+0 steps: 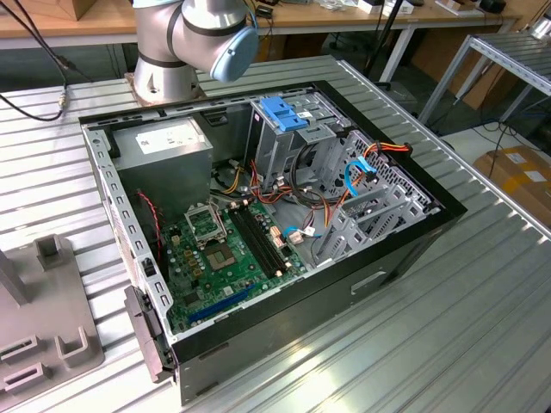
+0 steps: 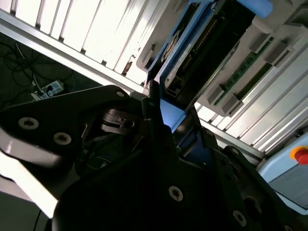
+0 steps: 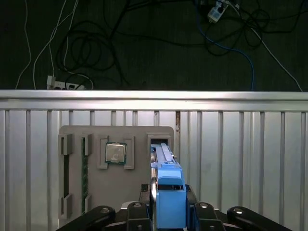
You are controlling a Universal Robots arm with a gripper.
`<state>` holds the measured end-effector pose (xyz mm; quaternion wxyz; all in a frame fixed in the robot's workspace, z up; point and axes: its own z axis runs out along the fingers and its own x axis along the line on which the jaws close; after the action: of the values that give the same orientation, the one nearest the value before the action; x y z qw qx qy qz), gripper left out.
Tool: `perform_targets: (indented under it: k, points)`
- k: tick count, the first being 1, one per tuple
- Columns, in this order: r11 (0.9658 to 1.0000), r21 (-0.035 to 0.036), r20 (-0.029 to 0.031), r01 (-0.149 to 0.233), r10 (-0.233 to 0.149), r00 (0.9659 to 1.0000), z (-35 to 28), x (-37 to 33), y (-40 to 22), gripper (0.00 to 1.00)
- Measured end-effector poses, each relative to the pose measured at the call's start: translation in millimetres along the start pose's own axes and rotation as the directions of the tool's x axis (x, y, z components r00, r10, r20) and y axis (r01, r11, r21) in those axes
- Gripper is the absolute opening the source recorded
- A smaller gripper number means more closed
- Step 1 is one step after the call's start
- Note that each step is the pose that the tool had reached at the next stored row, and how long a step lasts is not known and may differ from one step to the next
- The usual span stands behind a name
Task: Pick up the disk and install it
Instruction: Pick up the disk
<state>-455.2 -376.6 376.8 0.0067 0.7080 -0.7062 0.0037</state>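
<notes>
The gripper (image 3: 169, 214) has its jaws clasped on both flat sides of the disk (image 3: 166, 173), directly between them. The disk stands on edge in the grey holder (image 3: 134, 132) on the counter (image 3: 240, 144), its long axis running straight away from the jaws.

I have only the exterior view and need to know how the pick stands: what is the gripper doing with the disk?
Observer: In the first wrist view the gripper is shut on the disk, clamping its blue carrier from both sides.
Operator: How is the disk oriented?
Observer: It stands on edge, in line with a slot in the grey fixture plate. I cannot tell whether it is seated there or already lifted.
Operator: Is anything else on that plate?
Observer: A square processor chip lies flat in a recess beside the slot.
</notes>
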Motion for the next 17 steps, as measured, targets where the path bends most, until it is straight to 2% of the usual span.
perform_targets:
  k: [4, 6, 12, 15, 17]
  points:
    - [1.0000, 0.0002, 0.0001, 0.000, 0.000, 1.0000, -8.9, 0.1, 0.1, 0.36]
    - [1.0000, 0.0002, 0.0001, 0.000, 0.000, 1.0000, -16.3, 0.3, 0.1, 0.36]
    - [1.0000, -0.0001, 0.0000, 0.000, 0.000, 1.0000, -18.7, 0.3, 0.1, 0.36]
    - [1.0000, 0.0003, 0.0001, 0.000, 0.000, 1.0000, -22.7, 0.3, 0.1, 0.36]
    - [1.0000, 0.0003, 0.0001, 0.000, 0.000, 1.0000, -27.8, 0.4, 0.1, 0.36]
